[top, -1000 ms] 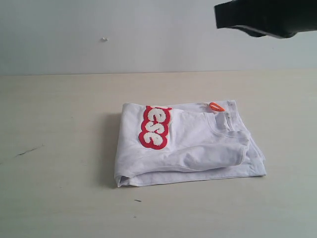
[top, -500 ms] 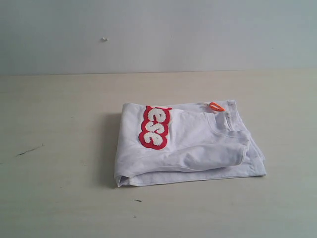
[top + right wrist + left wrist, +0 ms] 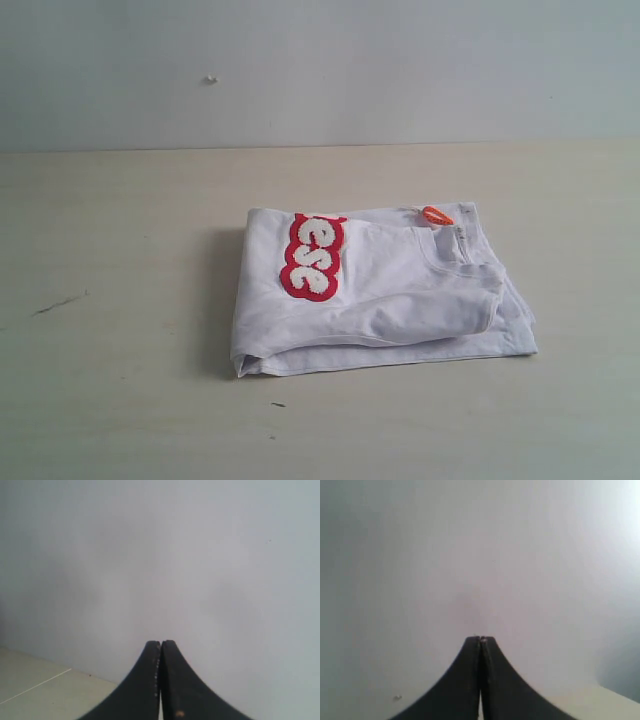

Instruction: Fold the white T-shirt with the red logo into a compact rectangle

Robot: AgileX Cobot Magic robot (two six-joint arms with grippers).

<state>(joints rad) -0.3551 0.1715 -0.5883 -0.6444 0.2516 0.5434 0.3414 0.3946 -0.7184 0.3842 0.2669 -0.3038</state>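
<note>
Left gripper (image 3: 480, 639) and right gripper (image 3: 160, 642) are each showing dark fingers pressed together with nothing between them. Both are pointing at a blank pale wall (image 3: 300, 70), and neither is appearing in the exterior view. On the table (image 3: 120, 350), roughly at its middle, the white T-shirt (image 3: 400, 295) is lying folded into a thick, roughly rectangular bundle. Part of the red logo (image 3: 313, 257) is facing up from the table, and an orange neck tag (image 3: 437, 215) is showing at the bundle's edge farthest across the table.

Cotton like this is probably going to handle as light, soft and floppy (layers likely sliding apart if lifted by one corner). Pinching all layers together at a folded edge, low against the table, is looking wisest.

Only a few logo letters are showing; the rest is wrapping out of sight. Sleeves and hem are hiding inside the folds, and how high above the table the grippers are hanging is impossible to judge.
</note>
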